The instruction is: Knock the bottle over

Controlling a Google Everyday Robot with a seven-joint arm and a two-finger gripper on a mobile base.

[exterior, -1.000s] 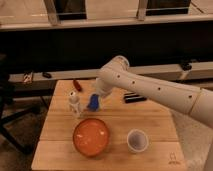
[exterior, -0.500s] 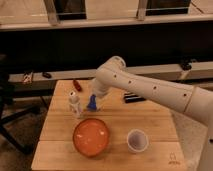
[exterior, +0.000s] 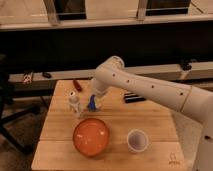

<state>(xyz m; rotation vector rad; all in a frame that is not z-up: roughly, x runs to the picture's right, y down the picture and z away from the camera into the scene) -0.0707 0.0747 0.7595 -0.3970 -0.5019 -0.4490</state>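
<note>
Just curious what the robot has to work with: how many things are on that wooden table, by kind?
bottle: 1
orange bowl: 1
white cup: 1
small red object: 1
dark flat object: 1
blue object: 1
Total: 6
The gripper hangs close beside the bottle, which stands upright.

Warm light from above falls on the table (exterior: 150,122); the room behind is dark. The pale arm (exterior: 145,87) shines brightest, and the gripper (exterior: 93,104), just beside the bottle (exterior: 75,104), looks darker beneath it.
</note>
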